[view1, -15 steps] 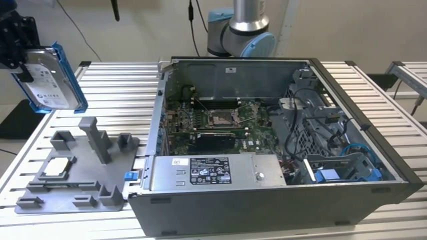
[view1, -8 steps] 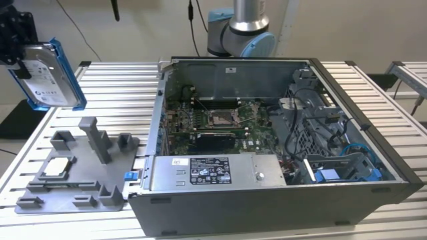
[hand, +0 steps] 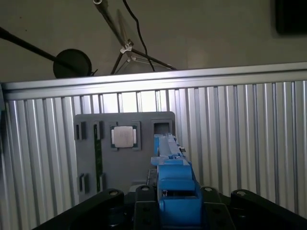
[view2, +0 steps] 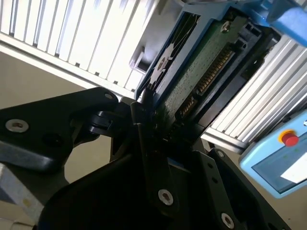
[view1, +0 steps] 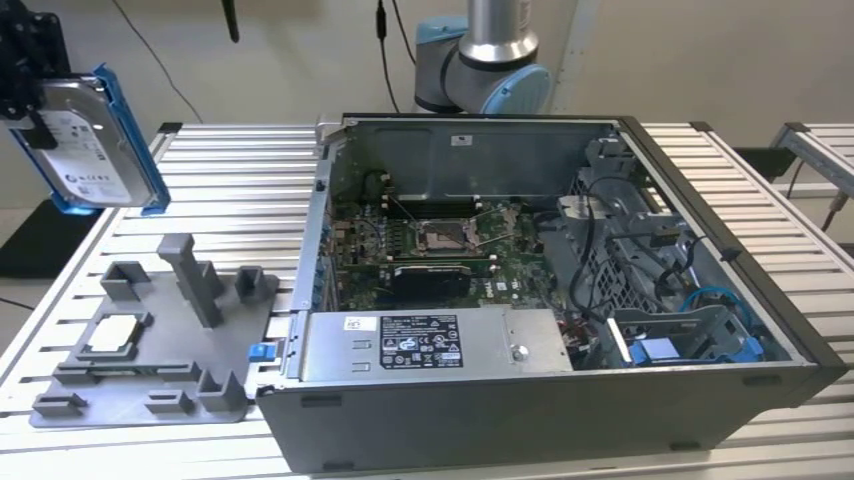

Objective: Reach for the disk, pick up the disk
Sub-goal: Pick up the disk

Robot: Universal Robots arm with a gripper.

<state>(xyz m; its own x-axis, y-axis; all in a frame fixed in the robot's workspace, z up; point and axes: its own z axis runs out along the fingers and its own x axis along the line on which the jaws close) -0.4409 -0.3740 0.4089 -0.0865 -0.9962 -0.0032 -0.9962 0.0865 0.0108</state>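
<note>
Pickup is done: the disk (view1: 83,140) is clamped in the gripper's (view1: 30,105) jaws and held clear above the desk (view1: 227,170).

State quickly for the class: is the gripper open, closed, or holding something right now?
Gripper: closed on the disk, which it holds upright in the air.

The disk (view1: 94,140), clamped in the tool (view1: 30,100), hangs in open air over the worktop (view1: 227,170) at the exterior view's left, touching nothing else. Below it, the grey fixture plate (view1: 147,355) raises stubs and a tall post (view1: 194,280). The open computer case (view1: 534,410) blocks the exterior view's right; bare slats lie between.
</note>
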